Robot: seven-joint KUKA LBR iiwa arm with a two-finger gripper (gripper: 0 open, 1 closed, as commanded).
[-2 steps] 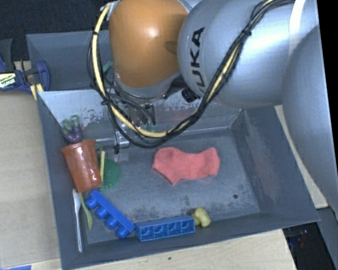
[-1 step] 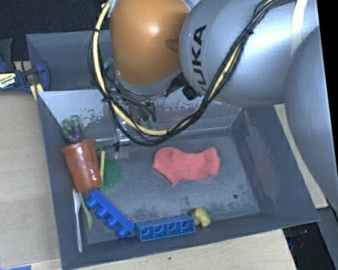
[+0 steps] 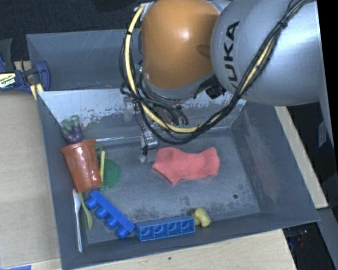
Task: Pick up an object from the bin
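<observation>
Hovering left of the pink cloth over bare floor; the jaws' state I cannot tell.

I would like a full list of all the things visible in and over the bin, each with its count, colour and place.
soft lump: 1, pink-red, bin's middle
cup: 1, orange-brown, left side
round piece: 1, green, right of the cup
small thing: 1, purple-green, behind the cup
toy bricks: 2, blue, one slanted near left, one along the near wall
small lump: 1, yellow, near wall
bin: 1, grey
end effector: 1, metal, left of the soft lump
arm: 1, silver, orange cover
</observation>
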